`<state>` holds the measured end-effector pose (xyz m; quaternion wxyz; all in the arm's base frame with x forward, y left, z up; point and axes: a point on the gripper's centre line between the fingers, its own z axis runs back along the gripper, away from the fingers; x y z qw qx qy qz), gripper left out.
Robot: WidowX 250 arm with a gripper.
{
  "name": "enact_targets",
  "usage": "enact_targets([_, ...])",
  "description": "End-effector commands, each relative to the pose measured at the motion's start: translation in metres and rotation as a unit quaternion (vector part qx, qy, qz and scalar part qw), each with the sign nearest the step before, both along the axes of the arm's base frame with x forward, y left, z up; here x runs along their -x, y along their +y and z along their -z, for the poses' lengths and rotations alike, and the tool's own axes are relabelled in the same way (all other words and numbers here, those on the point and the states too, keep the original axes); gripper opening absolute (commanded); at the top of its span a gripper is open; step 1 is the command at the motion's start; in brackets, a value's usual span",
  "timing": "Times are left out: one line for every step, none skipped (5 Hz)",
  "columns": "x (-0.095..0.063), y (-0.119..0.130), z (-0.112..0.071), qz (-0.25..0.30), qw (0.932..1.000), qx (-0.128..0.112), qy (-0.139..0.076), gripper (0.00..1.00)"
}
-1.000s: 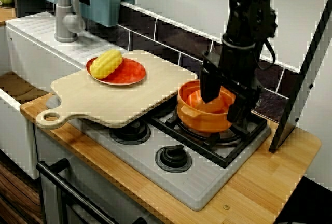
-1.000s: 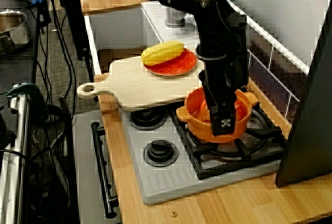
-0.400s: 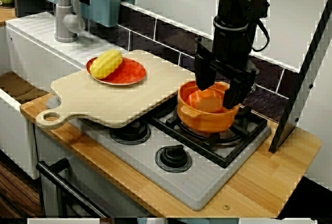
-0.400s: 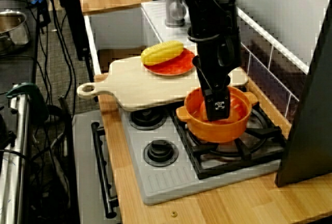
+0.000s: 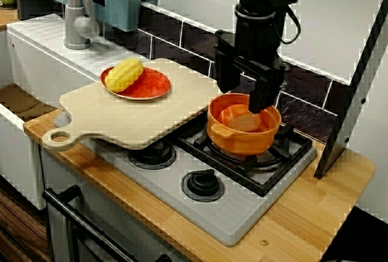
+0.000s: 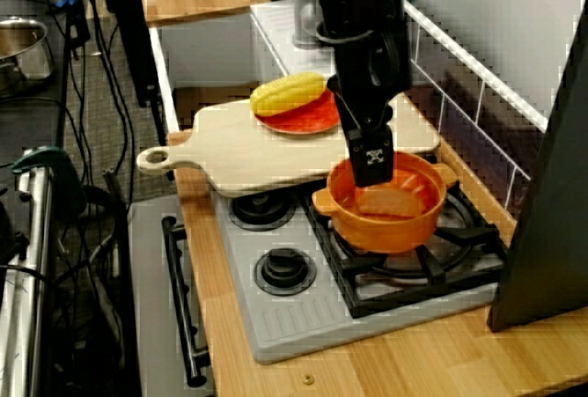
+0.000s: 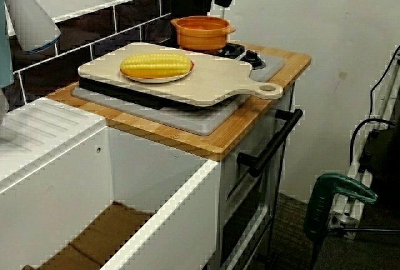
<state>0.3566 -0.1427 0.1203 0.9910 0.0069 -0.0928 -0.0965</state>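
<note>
The gripper (image 5: 245, 92) hangs just above the pot (image 5: 241, 142), jaws spread and holding nothing. In the view from the side, a white mark on one finger (image 6: 372, 160) is too small to read. The pot sits on the grate (image 5: 285, 153) of the hob (image 5: 230, 210), and a pale orange piece (image 5: 242, 120) lies flat inside it.

Left of the pot, the board (image 5: 133, 116) covers the burners. Its corner is just beside the pot's rim, and its holed handle juts past the hob's front edge. On the board, well left of the pot, a plate (image 5: 156, 85) bears corn (image 5: 124, 74).

Right of the pot, a black panel (image 5: 354, 86) leans on the wall. Tiles run close behind the pot, and bare grate lies before it.
</note>
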Motion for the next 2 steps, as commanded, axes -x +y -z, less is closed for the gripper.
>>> enact_targets([0.0038,0.0110,-0.0179,-0.007,0.9995,0.003,-0.032,1.00])
enact_targets([0.0028,0.0082,-0.0144,-0.009,0.9993,-0.001,-0.035,1.00])
